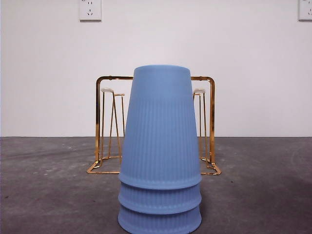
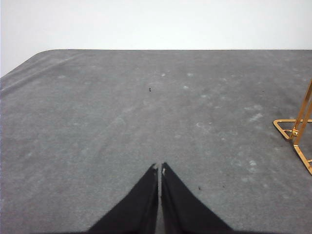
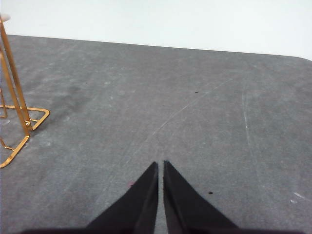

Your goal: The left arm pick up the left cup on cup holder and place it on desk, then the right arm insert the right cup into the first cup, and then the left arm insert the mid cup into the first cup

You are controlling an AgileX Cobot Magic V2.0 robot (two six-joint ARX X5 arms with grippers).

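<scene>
Where the front view sits nearest the desk [image 1: 48, 195], we see a stack of three blue ribbed cups [image 1: 160, 156] standing mouth-down on the dark grey surface, each nested over the one beneath so that three rims show one above another near the bottom of the stack. It stands upright, close to the camera and about midway across the scene, and it hides the middle of whatever lies behind it.

Just behind the stack we find the cup holder [image 1: 99, 122], a gold wire rack with a tall rectangular frame. Its white-tipped hairpin pegs [image 1: 107, 90] show bare on the left and on the right of the cups; the middle of the rack is hidden, so we cannot tell what stands there. The rack rests on the desk, apart from the stack. Farther back rises the white wall [image 1: 48, 73] with two power sockets [image 1: 90, 9] high up.

We see neither arm in the front view. From the left wrist view, the left gripper [image 2: 160, 166] hangs above bare desk with its black jaws pressed together and nothing between them; a corner of the rack's gold base shows off to one side. From the right wrist view, the right gripper [image 3: 161, 164] does likewise, jaws pressed together and empty, with the rack's gold foot and one peg visible well apart from it.
</scene>
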